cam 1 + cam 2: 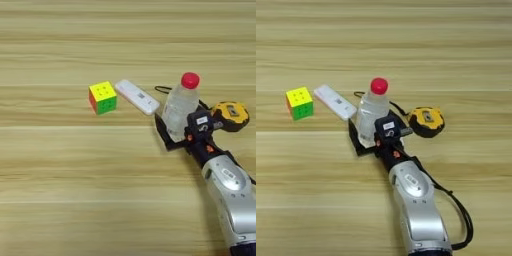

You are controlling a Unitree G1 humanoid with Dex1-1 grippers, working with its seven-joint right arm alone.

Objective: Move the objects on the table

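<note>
A clear bottle [180,102] with a red cap stands right of the table's middle, leaning slightly right. My right gripper [175,127] comes in from the lower right and is open around the bottle's lower part. One black finger [161,127] lies against the bottle's left side; the other is hidden behind the bottle and wrist. Left of the bottle lies the long white bar [137,97], its near end close to that finger. Further left sits the multicoloured cube [102,97]. The yellow-black tape measure [230,115] rests just right of the bottle, its black strap [162,89] looping behind it.
My silver forearm [413,200] crosses the lower right of the light wooden table [60,190], with a black cable [463,217] hanging off its right side.
</note>
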